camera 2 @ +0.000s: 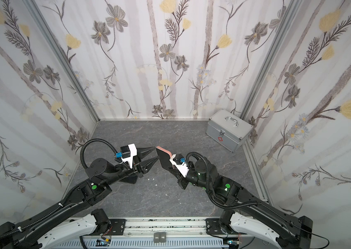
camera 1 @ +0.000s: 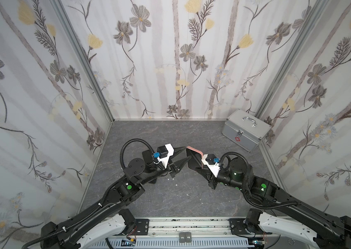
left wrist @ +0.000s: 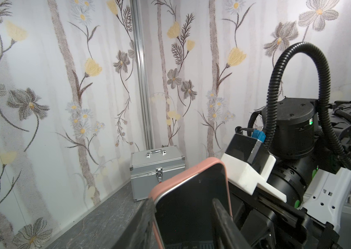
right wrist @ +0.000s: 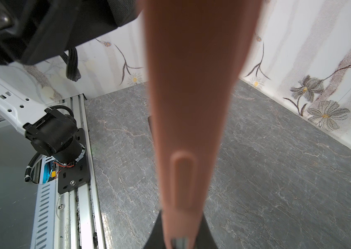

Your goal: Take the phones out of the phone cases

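The phone, its dark screen facing my left wrist camera, sits in a pink phone case and is held up above the table. My right gripper is shut on the case's lower edge, and its fingers are mostly hidden behind the phone in both top views. My left gripper stands open at the phone's far end. One of its fingers lies against the case's pink rim. Its other finger lies in front of the screen.
A silver metal box with a handle stands in the back right corner of the grey marbled table. Flowered walls close in three sides. A few white crumbs lie beneath the grippers.
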